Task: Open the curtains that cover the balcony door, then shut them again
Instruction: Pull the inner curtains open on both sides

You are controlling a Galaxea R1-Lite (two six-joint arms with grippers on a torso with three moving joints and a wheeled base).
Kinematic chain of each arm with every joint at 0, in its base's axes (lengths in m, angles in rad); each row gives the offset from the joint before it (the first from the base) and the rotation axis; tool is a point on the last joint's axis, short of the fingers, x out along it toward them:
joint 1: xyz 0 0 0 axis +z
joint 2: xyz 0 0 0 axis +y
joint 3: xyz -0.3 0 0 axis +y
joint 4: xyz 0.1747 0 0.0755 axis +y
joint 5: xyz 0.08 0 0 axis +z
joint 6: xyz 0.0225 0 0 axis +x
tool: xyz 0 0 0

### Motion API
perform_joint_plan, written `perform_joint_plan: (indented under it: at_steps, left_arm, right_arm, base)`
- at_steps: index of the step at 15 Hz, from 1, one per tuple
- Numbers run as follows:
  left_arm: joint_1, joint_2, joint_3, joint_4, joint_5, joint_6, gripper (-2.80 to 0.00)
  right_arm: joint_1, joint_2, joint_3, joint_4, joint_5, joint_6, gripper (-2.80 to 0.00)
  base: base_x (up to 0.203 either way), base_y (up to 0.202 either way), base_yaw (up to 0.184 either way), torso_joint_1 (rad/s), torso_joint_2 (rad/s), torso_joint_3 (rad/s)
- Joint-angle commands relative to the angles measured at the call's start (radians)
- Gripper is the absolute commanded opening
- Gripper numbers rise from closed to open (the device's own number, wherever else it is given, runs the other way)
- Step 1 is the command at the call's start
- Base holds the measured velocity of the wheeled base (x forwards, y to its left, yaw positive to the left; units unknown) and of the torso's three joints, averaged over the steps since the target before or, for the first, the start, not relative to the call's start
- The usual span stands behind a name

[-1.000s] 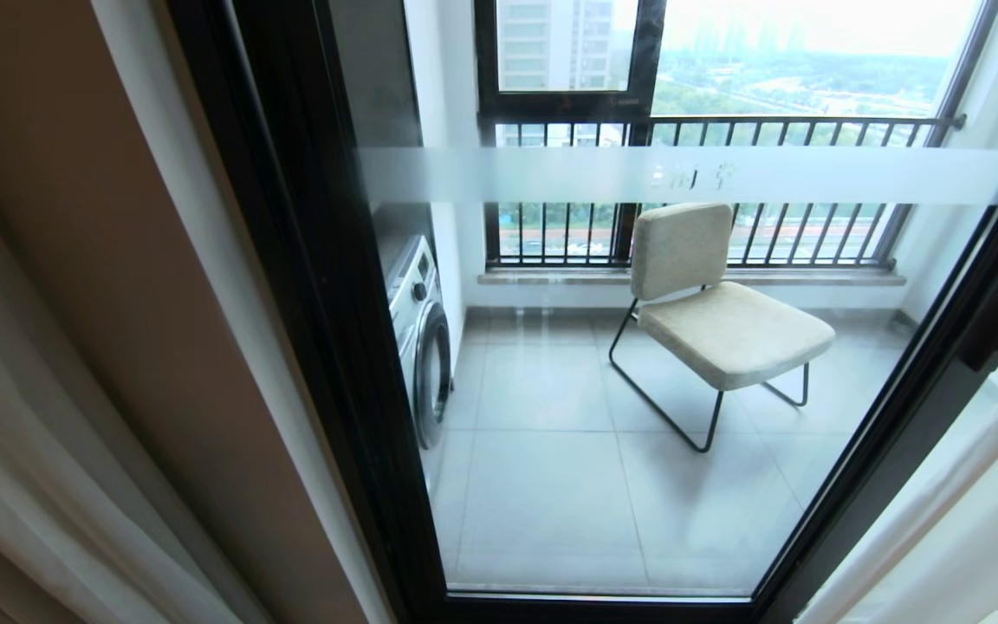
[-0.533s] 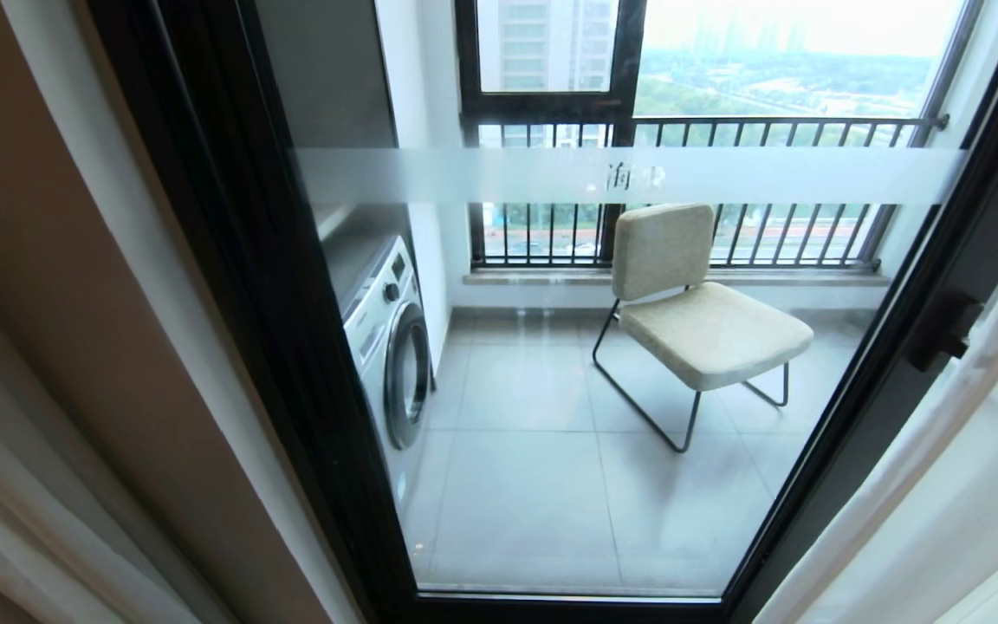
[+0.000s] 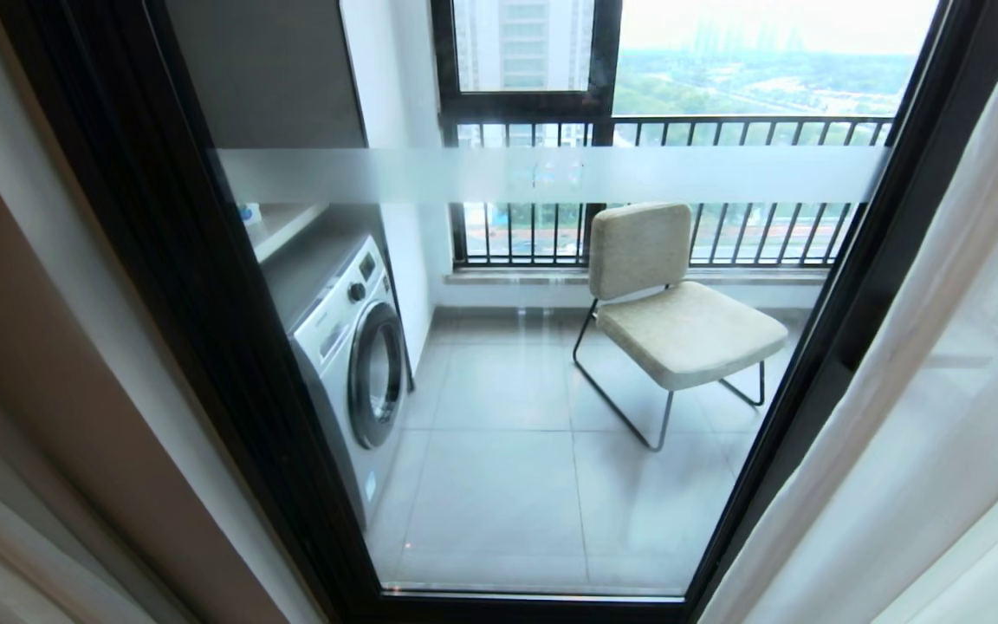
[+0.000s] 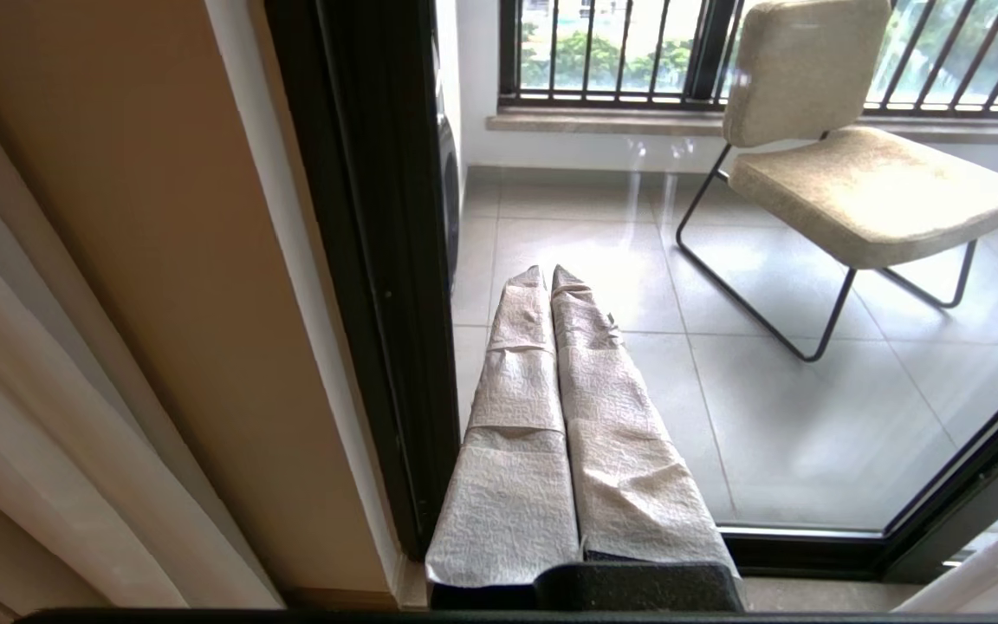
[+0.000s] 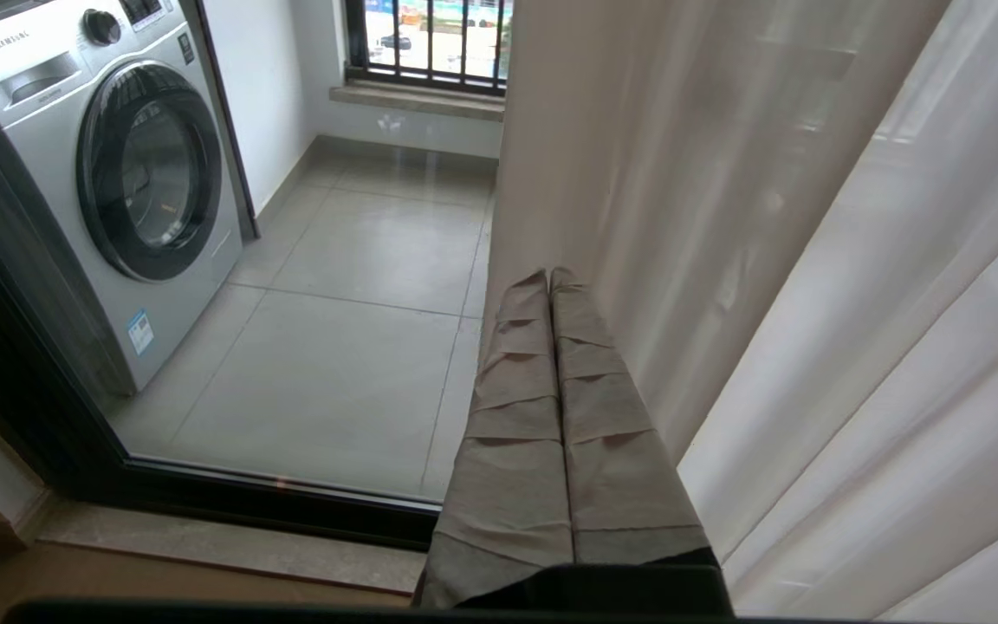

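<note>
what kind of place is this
Likely a high-rise flat, seen through the balcony door: an enclosed balcony with a washing machine, a padded chair and barred windows over a city view.

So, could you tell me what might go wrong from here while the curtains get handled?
1. Both pincers are shut and hold nothing: the right pincer sits beside the sheer curtain, so it must open first or it will only push the fabric.
2. The balcony door glass is close ahead; a forward reach by the left pincer could knock it.
3. Thin sheer fabric could snag on the wrapped fingers.
</note>
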Motion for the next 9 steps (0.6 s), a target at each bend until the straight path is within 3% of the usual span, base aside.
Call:
perform_joint_plan:
  at_steps: [1, 9]
  left_arm:
    - [0.0, 0.0, 0.0, 0.0, 0.0, -0.001, -2.8]
    - [0.0, 0.0, 0.0, 0.0, 0.0, 0.001, -2.8]
  right_arm:
    - [0.0, 0.001, 0.0, 0.0, 0.001, -0.001, -2.8]
    - [0.0, 0.001, 0.0, 0.0, 0.001, -0.001, -2.8]
  base:
    - [0.0, -0.195, -0.002, 0.0, 0.0, 0.002]
    - [0.0, -0.185, 0.004, 0.002, 0.0, 0.002]
